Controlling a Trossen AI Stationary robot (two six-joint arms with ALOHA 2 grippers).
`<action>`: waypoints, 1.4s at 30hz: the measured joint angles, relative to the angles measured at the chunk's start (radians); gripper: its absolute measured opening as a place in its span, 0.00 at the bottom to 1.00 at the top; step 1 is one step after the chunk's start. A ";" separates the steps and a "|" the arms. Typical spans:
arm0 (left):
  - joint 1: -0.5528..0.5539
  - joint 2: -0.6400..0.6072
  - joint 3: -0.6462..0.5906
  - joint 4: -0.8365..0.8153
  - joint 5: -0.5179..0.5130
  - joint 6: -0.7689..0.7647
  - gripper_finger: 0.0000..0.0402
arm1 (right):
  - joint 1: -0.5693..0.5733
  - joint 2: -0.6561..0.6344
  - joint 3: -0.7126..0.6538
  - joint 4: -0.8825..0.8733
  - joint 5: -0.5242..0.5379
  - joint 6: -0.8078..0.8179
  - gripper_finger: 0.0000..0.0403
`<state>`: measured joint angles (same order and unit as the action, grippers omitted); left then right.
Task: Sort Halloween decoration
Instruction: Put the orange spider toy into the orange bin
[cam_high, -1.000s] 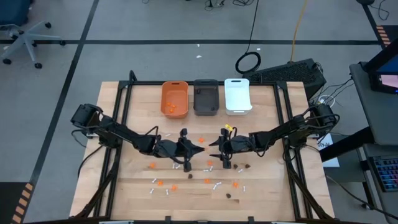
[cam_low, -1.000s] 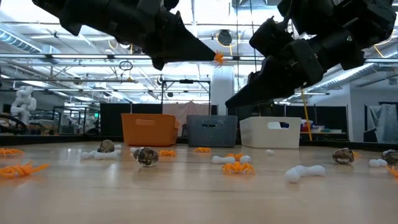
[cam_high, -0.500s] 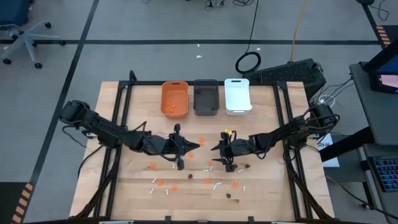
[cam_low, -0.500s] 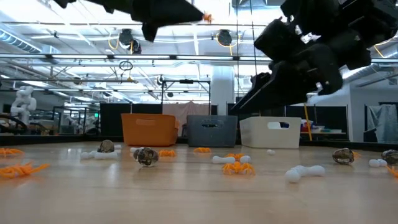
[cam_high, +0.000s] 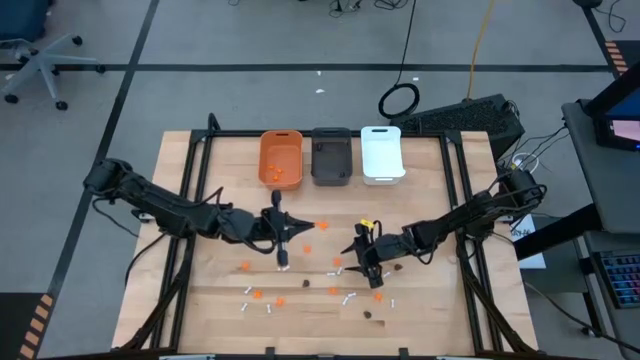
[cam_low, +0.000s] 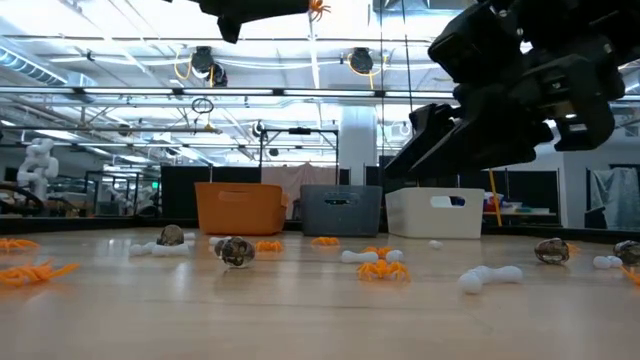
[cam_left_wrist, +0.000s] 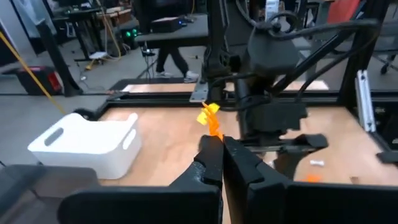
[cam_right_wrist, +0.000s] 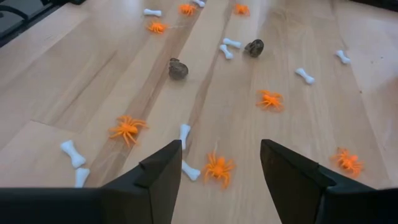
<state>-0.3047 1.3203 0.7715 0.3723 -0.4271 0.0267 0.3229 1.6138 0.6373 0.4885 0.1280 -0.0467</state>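
My left gripper (cam_left_wrist: 222, 140) is shut on a small orange spider (cam_left_wrist: 210, 118), high above the table's middle (cam_high: 305, 228); the low view shows the spider (cam_low: 318, 7) at the picture's top. My right gripper (cam_right_wrist: 221, 144) is open and hovers over the table (cam_high: 350, 250), right of centre, touching nothing. Below it lie orange spiders (cam_right_wrist: 219, 168), white bones (cam_right_wrist: 185, 134) and dark lumps (cam_right_wrist: 178, 68), all resting flat on the wood. More pieces are scattered toward the near edge (cam_high: 300, 295). My left gripper pinches the orange spider (cam_left_wrist: 212, 127) between its two fingertips. Most of the spider sticks out past the fingertips (cam_left_wrist: 211, 144). It is lifted clear of the table, well above the other pieces.
An orange bin (cam_high: 281, 158), a dark grey bin (cam_high: 331, 156) and a white bin (cam_high: 381, 153) stand in a row at the far edge. The orange bin holds some orange pieces. The two arms' grippers are close together over the middle. Black frame rails run along both table sides.
My left gripper, still shut on the orange spider, has risen and drawn back toward the table's left. My right gripper has moved toward the near edge and a little to the right, staying open.
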 joint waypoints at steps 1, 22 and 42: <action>0.003 0.001 0.000 -0.002 0.000 0.023 0.00 | 0.002 0.000 0.000 0.000 0.000 0.001 0.50; 0.009 0.001 0.000 -0.016 0.000 0.638 0.00 | 0.013 0.000 0.000 -0.007 0.006 -0.047 0.50; 0.009 0.001 0.000 -0.006 -0.001 0.646 0.00 | 0.013 0.000 0.000 -0.008 0.009 0.008 0.50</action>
<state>-0.2958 1.3212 0.7712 0.3660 -0.4278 0.6728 0.3359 1.6138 0.6373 0.4809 0.1373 -0.0383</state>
